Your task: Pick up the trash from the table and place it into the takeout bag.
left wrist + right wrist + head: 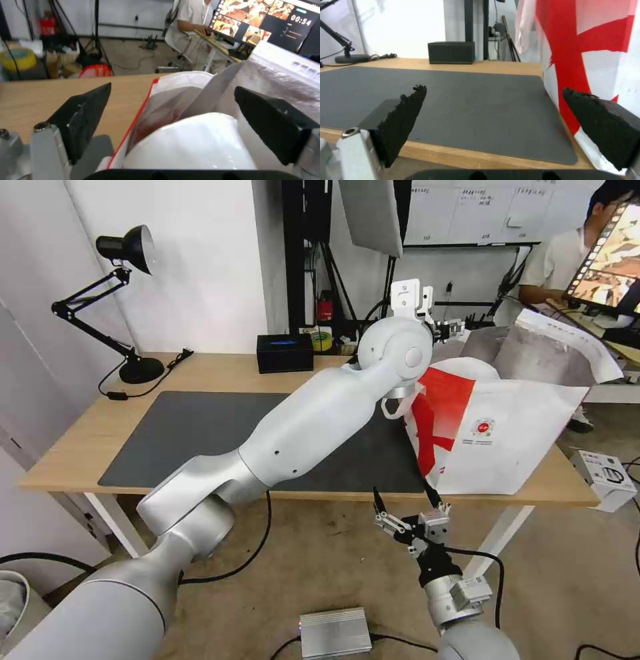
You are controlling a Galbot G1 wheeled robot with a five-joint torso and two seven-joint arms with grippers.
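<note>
In the head view, the left arm reached from the lower left across the dark grey mat (193, 433) on the light-wood surface (73, 447), its wrist ending just above the near left corner of the takeout bag (507, 447), which stood on the right end of the surface with its red side panel facing the mat and its foil-lined mouth open upward. The black desk lamp (120, 300) stood at the far left corner and the black tissue box (285, 353) sat at the far edge, well apart from the bag. The right tool (408, 499) hung below the front edge of the surface, just in front of the bag's lower left corner, its two dark fingers spread apart with nothing between them. In the left wrist view, the left tool (173, 117) hovered over the bag's open mouth, fingers wide apart and empty; directly beneath them a white round bowl (193, 147) lay inside the bag, beside a clear plastic piece smeared with red (163, 110), against the silver foil lining (283, 80). In the right wrist view, the right tool's fingers (403, 120) stood wide apart over the front edge of the surface, the mat stretching away beyond them, the tissue box at the far edge, and the bag's red and white side rising close on one side.
</note>
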